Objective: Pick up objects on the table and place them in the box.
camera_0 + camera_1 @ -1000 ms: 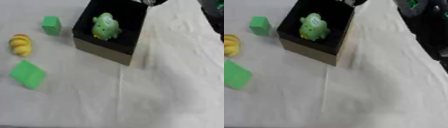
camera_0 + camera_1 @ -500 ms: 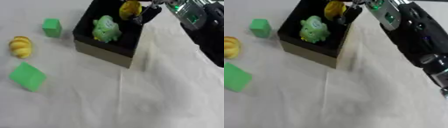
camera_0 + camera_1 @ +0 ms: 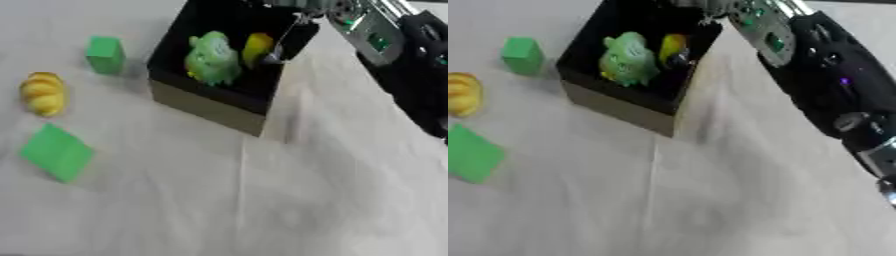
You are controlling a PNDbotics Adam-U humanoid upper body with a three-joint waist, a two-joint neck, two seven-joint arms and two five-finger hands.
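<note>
A black open-topped box (image 3: 206, 106) stands on the white cloth near the top middle. Inside it lies a green frog-like toy (image 3: 210, 61), with a yellow object (image 3: 256, 47) just to its right. My right hand (image 3: 296, 36) reaches in from the upper right over the box's right rim. Its dark fingers are curled against the yellow object, which sits low inside the box. Its silver and black forearm (image 3: 815, 75) crosses the upper right. On the cloth to the left lie a green cube (image 3: 105, 54), a yellow ridged toy (image 3: 43, 93) and a flat green block (image 3: 56, 152). My left hand is out of sight.
White wrinkled cloth (image 3: 262, 200) covers the table. Open cloth stretches in front of and to the right of the box. My right arm fills the space to the right of the box and above it.
My right arm has come in from the upper right with the yellow object. It has lowered the object into the box beside the green toy. The loose toys on the left lie as before.
</note>
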